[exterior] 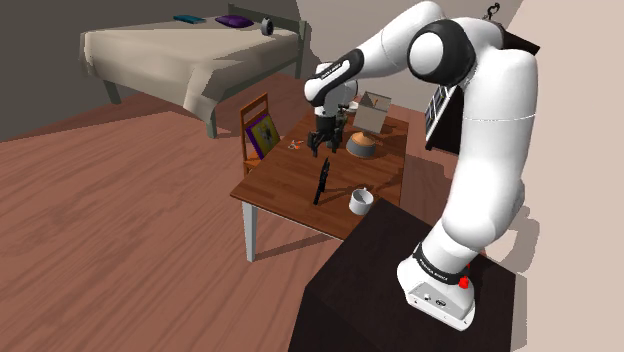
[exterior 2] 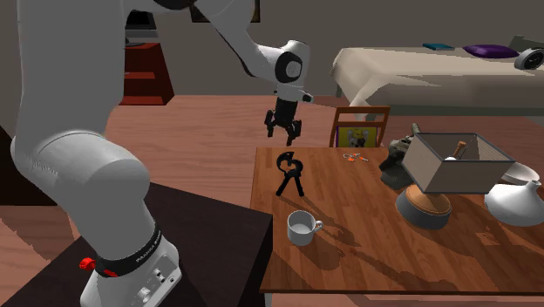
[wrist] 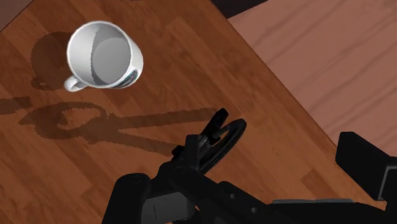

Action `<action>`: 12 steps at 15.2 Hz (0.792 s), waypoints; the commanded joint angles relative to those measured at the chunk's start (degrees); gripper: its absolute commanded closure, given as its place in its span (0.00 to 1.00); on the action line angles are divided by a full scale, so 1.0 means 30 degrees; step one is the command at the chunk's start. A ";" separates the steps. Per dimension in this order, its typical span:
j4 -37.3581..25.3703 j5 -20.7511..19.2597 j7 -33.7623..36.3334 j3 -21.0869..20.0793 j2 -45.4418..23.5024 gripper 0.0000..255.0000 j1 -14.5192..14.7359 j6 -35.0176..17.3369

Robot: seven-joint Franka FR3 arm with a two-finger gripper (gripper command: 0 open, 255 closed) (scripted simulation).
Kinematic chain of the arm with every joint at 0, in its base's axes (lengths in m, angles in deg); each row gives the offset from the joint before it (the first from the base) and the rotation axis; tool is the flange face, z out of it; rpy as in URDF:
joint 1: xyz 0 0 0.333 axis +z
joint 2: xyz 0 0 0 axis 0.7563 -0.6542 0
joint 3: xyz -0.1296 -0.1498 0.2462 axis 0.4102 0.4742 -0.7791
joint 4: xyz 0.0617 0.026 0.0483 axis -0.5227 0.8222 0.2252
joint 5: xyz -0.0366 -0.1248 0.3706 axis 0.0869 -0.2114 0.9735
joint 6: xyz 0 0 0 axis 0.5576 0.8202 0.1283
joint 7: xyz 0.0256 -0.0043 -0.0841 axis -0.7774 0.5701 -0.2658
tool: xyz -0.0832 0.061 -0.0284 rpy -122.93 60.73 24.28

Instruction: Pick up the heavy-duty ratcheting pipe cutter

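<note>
The pipe cutter is a black tool standing on its two handles, hooked head up, near the wooden table's edge. My black gripper hangs a short way above it, fingers apart and holding nothing. In the shoulder view the gripper points down at the cutter. Seen from the wrist, the cutter's toothed head lies between the fingers, close to one finger and well clear of the other; neither clasps it.
A white mug stands close to the cutter, toward the stand. Farther along the table are a brown pot, a grey open box and small keys. A chair and a bed lie beyond.
</note>
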 commanded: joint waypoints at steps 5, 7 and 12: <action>-0.3493 0.0604 -0.0291 0.0137 -0.4237 0.00 -0.1082 0.0194; -0.4921 0.0777 -0.0322 0.0149 -0.5746 0.00 -0.1480 0.0417; -0.8291 0.1066 -0.0274 0.0157 -0.8983 0.00 -0.2352 0.1156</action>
